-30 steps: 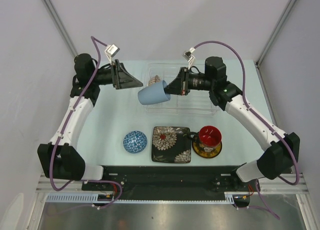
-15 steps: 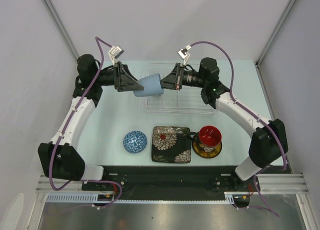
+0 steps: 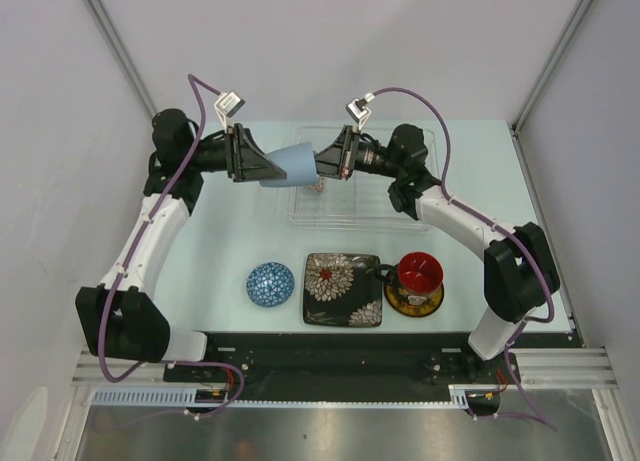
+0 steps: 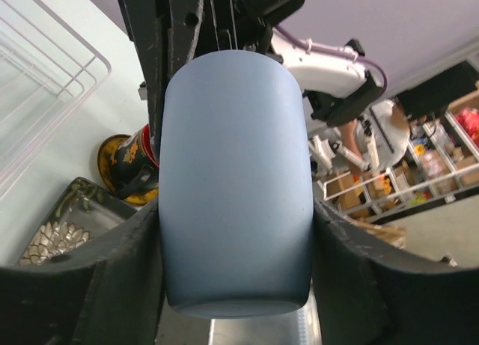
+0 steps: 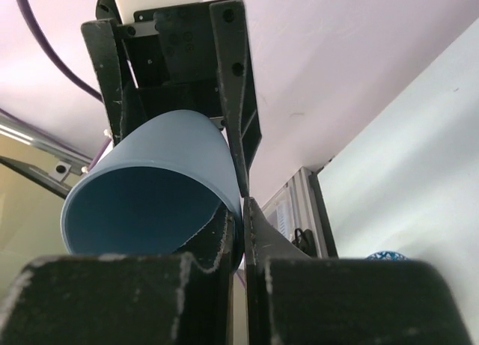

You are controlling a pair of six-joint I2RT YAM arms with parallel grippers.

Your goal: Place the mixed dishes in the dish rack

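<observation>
pale blue cup (image 3: 297,165) sideways, above dish rack (image 3: 400,217) corner | right gripper (image 3: 321,164) pinching its rim | left gripper (image 3: 273,168) looks clamped round its body

No text, label, brand or number can be read in any view. The cup (image 4: 236,180) shows a plain blue surface only. At the right edge of the left wrist view, boxes (image 4: 346,186) and shelves (image 4: 438,184) in the background may carry markings. They are too small and blurred to make out.
</observation>
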